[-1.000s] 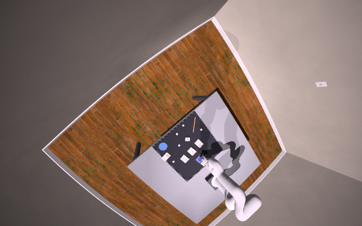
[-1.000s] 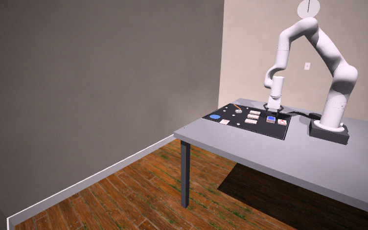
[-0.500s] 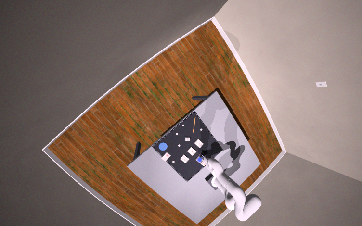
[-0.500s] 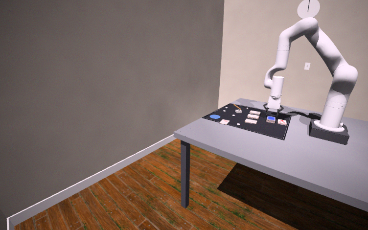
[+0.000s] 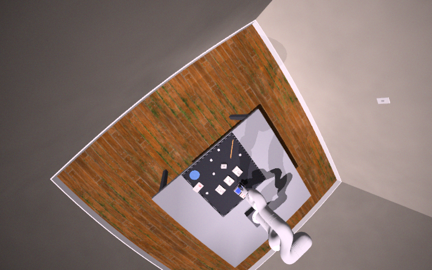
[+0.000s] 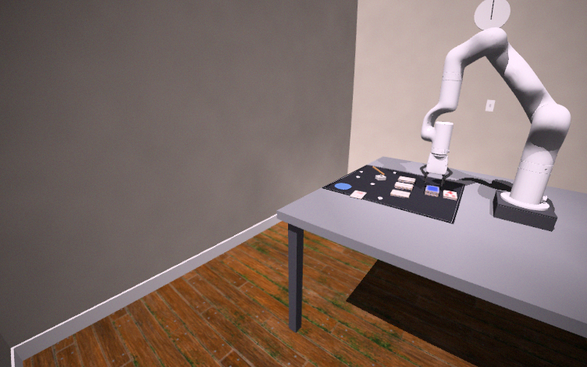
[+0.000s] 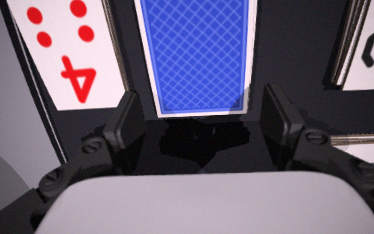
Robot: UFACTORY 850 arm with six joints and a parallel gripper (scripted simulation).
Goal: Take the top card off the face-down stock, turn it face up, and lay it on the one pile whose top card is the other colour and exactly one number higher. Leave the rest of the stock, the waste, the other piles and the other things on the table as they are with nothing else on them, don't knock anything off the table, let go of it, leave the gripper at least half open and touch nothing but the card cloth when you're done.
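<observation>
So there's a grey table (image 6: 389, 242) with a black card cloth (image 6: 437, 205) on it, and the white arm (image 6: 536, 112) bends down from its dark base (image 6: 549, 222) just off the cloth's edge to hang low over that same cloth. The gripper (image 7: 202, 125) sits right at the near end of the blue-backed face-down stock (image 7: 197, 52), fingers spread wide apart with nothing between them, one to each side of the stock's corner line. A face-up red four (image 7: 70, 55) lies just beside the stock, and the other piles (image 6: 403, 186), a blue disc (image 6: 343, 186) and an orange pencil (image 6: 376, 169) are further along the cloth from the stock.

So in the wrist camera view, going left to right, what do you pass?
Red four card → left finger → blue-backed stock card → right finger → edge of a black-marked card.
</observation>
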